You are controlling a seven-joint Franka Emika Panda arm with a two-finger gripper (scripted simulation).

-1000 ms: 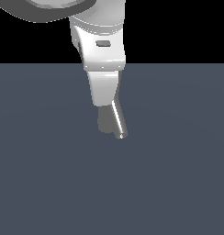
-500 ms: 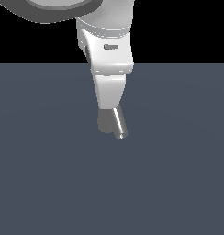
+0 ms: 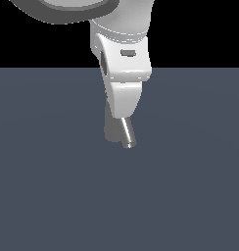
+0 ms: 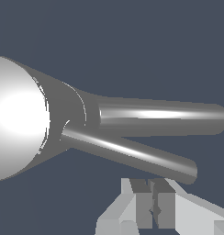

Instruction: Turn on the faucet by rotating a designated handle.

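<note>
Looking at exterior view, you're seeing arm (image 3: 122,68) sitting lower than a second ago, hiding most of faucet (image 3: 111,128). Gripper (image 4: 153,209) clenched, empty, hovering just beside handle (image 4: 132,153), over spout (image 4: 164,116).

Clean sim render, flat even light, no blur or noise anywhere. The faucet (image 4: 22,119) cap is blown out to near white just past the hand (image 4: 153,206), with streaky glare along both tubes. Barely any cast shadows on the dull worktop (image 3: 43,196).
</note>
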